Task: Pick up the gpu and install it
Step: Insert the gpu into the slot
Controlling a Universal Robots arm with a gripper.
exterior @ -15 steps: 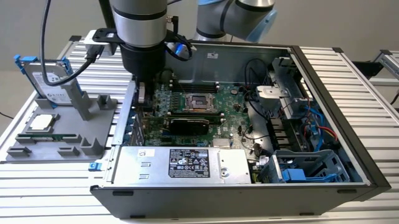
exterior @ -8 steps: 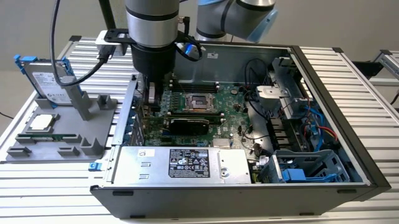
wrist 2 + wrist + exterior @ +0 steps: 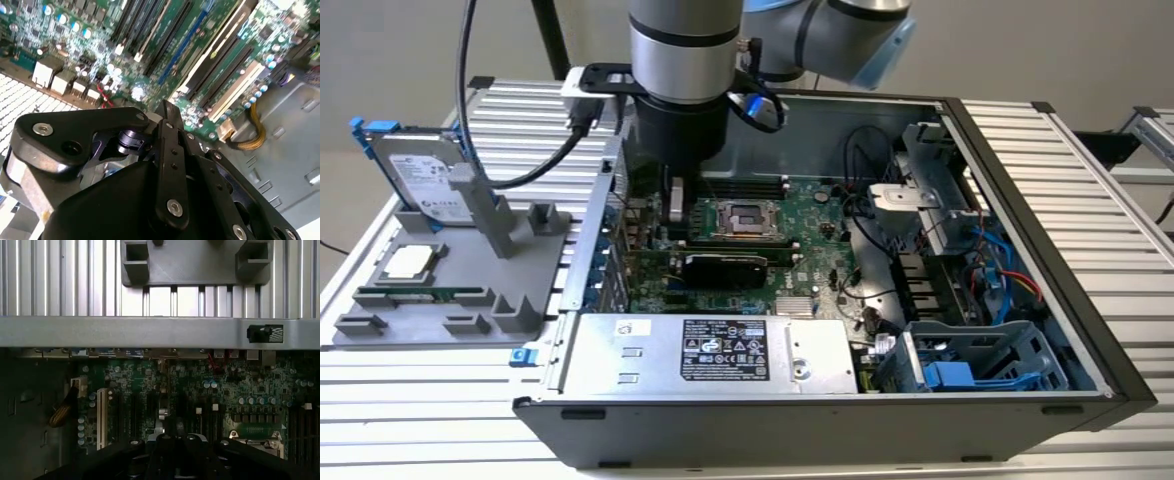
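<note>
In the exterior view the gpu (image 3: pixel 727 268), a flat card with a black cooler, stands on edge on the green motherboard (image 3: pixel 821 265) inside the open computer case, just in front of the processor socket (image 3: pixel 740 215). My gripper (image 3: pixel 678 212) hangs straight down from the arm over the card's end nearest the case's rear wall, close to it or touching it; I cannot tell which. In both wrist views the gripper's black linkage (image 3: pixel 165 165) (image 3: pixel 175 455) hovers over the motherboard's long expansion slots (image 3: pixel 225 60) (image 3: pixel 102 415), and the card's edge shows beyond it.
A grey fixture (image 3: pixel 454 300) on the exterior view's left holds a hard drive (image 3: pixel 420 175), a processor (image 3: pixel 407 262) and a memory stick (image 3: pixel 420 295). The power supply (image 3: pixel 707 350), a drive cage (image 3: pixel 974 360) and loose cables (image 3: pixel 987 270) crowd the case.
</note>
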